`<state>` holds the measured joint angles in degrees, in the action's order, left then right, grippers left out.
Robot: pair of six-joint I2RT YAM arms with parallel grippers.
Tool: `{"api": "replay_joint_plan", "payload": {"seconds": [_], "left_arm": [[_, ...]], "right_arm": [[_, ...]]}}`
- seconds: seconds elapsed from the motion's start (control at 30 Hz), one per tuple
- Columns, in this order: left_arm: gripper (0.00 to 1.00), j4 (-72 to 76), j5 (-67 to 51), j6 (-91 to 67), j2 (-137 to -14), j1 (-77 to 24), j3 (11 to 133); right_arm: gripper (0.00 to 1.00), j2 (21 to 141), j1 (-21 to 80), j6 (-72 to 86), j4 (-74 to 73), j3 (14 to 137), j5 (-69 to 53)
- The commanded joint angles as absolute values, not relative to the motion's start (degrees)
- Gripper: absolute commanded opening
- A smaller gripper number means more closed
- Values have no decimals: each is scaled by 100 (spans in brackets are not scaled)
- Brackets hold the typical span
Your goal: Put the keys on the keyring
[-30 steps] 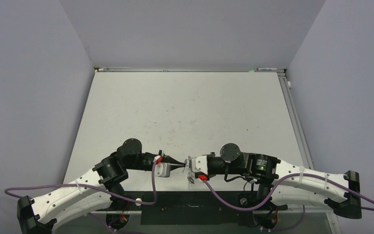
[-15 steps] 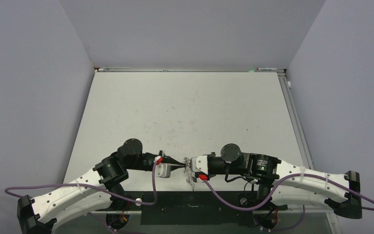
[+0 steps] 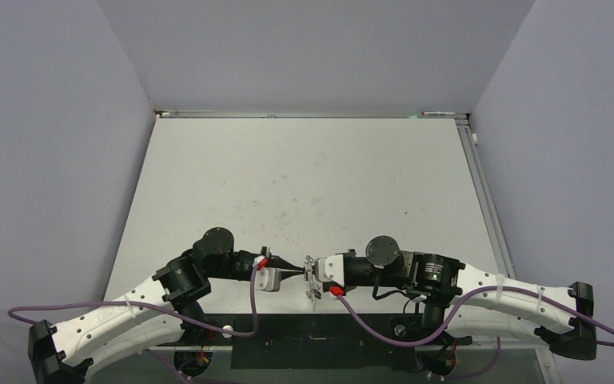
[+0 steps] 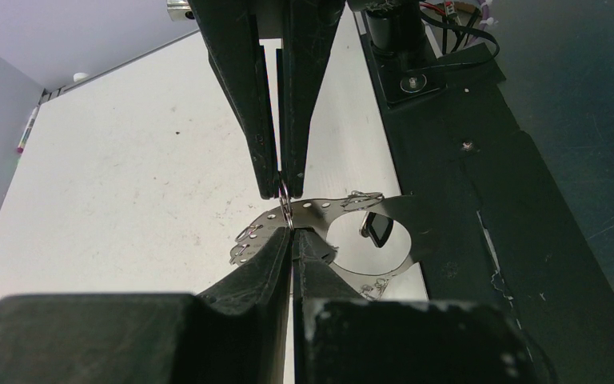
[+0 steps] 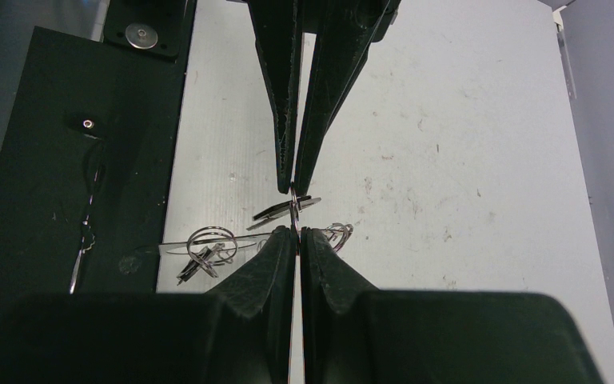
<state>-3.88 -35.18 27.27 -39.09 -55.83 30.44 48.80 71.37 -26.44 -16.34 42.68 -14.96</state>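
Note:
The keyring (image 4: 344, 210) is a flat silvery hoop held above the table's near edge, between my two grippers. It shows edge-on in the right wrist view (image 5: 232, 239) and small in the top view (image 3: 312, 285). A small wire loop (image 4: 286, 202) stands on its rim. My left gripper (image 4: 292, 233) is shut at that loop from one side. My right gripper (image 5: 297, 230) is shut on it from the other. The tips nearly touch in the top view, left gripper (image 3: 297, 274), right gripper (image 3: 312, 274). A black key head (image 4: 378, 230) shows through the hoop's hole. Dark key pieces (image 5: 194, 262) hang on loops.
The white table (image 3: 304, 184) stretches away behind the grippers. A black base plate (image 4: 480, 184) with screws runs along the table's near edge, under the hoop. Purple cables (image 3: 252, 312) trail from both wrists. Grey walls stand on three sides.
The right arm has barely moved and the hoop hangs at about the same height. Both grippers stay shut and tip to tip.

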Motion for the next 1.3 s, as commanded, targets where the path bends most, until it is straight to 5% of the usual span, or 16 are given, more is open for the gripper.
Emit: {"api": "replay_joint_plan", "payload": {"seconds": [0.0, 0.23, 0.37, 0.5, 0.77, 1.27], "left_arm": [[0, -377, -3599, 2751, -3881, -5635, 3059], [1, -294, -3484, 2675, -3870, -5636, 3037], [32, -186, -3479, 2588, -3833, -5632, 2991], [45, -88, -3434, 2490, -3742, -5607, 2941], [44, 501, -3216, 2112, -3822, -5558, 2884], [27, 782, -3287, 1898, -4144, -5572, 2900]], "right_arm": [[5, 4755, 7198, -2619, -1151, 4354, -1362], [5, 4729, 7223, -2619, -1132, 4343, -1327], [5, 4736, 7228, -2619, -1119, 4342, -1327], [5, 4744, 7227, -2611, -1098, 4342, -1330], [5, 4729, 7235, -2576, -990, 4326, -1328], [5, 4686, 7274, -2522, -752, 4289, -1353]]}}
